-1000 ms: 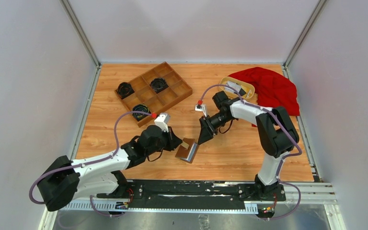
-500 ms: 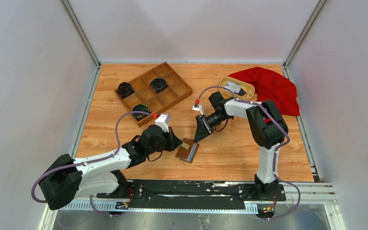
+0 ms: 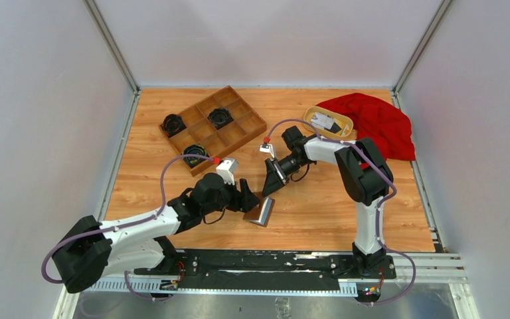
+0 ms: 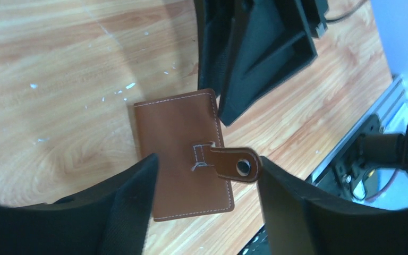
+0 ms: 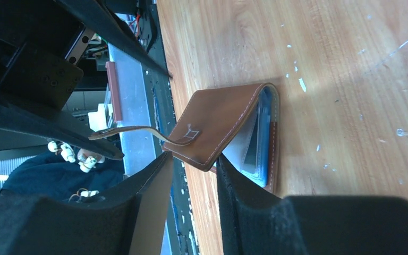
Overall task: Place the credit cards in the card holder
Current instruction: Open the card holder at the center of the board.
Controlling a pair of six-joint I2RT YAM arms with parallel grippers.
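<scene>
Wallet (image 3: 260, 211) lies on the table (image 3: 398, 212) at near centre, just ahead of the arm bases and between your two grippers. It is half open: the bottom leaf is flat on the wood and the top flap (image 5: 220, 122) is tilted up. The strap (image 4: 234, 164) with the round snap hangs free off the outer face.

Your left gripper (image 3: 247, 198) is at the wallet's left side. In the left wrist view its jaws stand wide apart, one on each side of the wallet, and hold nothing. I cannot tell whether they touch the leather.

Your right gripper (image 3: 269, 186) comes down on the wallet from the far side. In the right wrist view its jaws are partly open with the flap's free edge between them. One finger (image 5: 239, 196) sits under the flap, against the blue-grey pockets. A gap shows between the flap and the other finger, so there is no pinch.

Pale and dark flat pieces show in the pockets; I cannot tell whether they are cards.

Cards (image 3: 325, 121), pale and dark, lie in the yellow dish (image 3: 308, 114) at far right, well apart from the wallet. The dish is just beside the red cloth (image 3: 375, 123). The wooden tray (image 3: 238, 111) is at far left.
</scene>
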